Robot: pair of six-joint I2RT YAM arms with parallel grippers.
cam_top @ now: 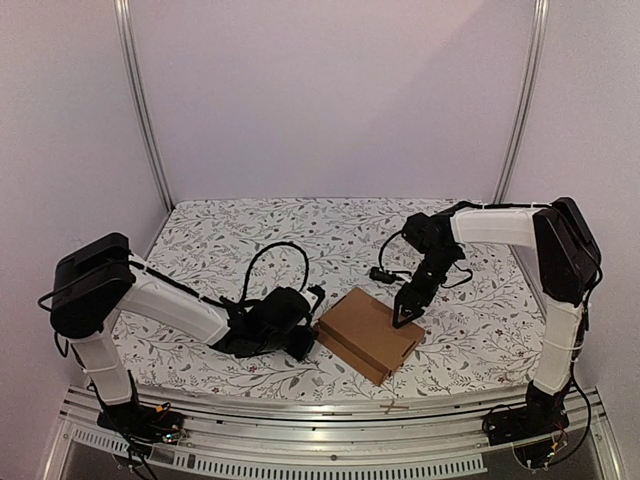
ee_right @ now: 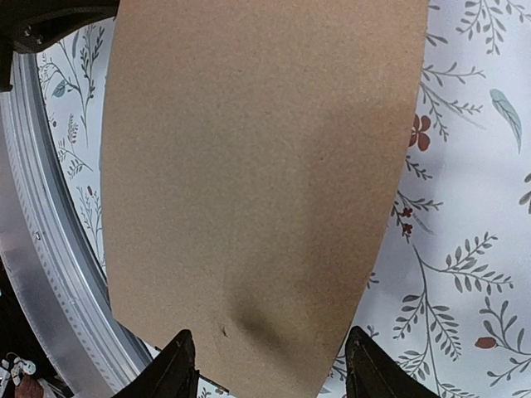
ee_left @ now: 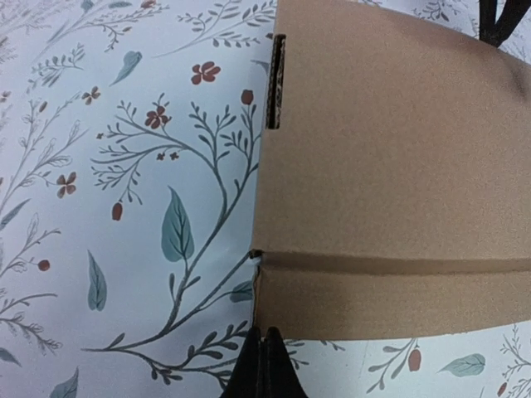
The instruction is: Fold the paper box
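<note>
1. Your box (cam_top: 370,335) lies flat on the cloth (cam_top: 230,230). It is a thin brown cardboard slab, turned so that one corner points toward you.
2. In the left wrist view the box (ee_left: 390,166) shows a crease (ee_left: 390,264) running across it close to its near edge. A narrow slot (ee_left: 276,81) is cut into its left side and shows the corrugated core.
3. Your left gripper (cam_top: 300,345) sits low on the cloth, just beside the box's left corner. Its own camera shows the left gripper (ee_left: 264,365) with the jaws pressed together and nothing between them. The tips are right at the box's near edge, by the end of the crease. You cannot tell whether they touch the cardboard.
4. Your right gripper (cam_top: 408,315) points down at the box's far right part. From its wrist the box (ee_right: 257,182) fills most of the view. The right gripper (ee_right: 270,352) stands wide there, one finger (ee_right: 176,369) over the cardboard and the other beside the box's edge. The jaws clamp nothing.
5. The cloth is pale with a leaf and flower print, and it shows on every side of the box.
6. The metal rail (cam_top: 330,415) runs just past the box's near corner, and the right wrist view shows the rail (ee_right: 50,249) curving along the box's left.
</note>
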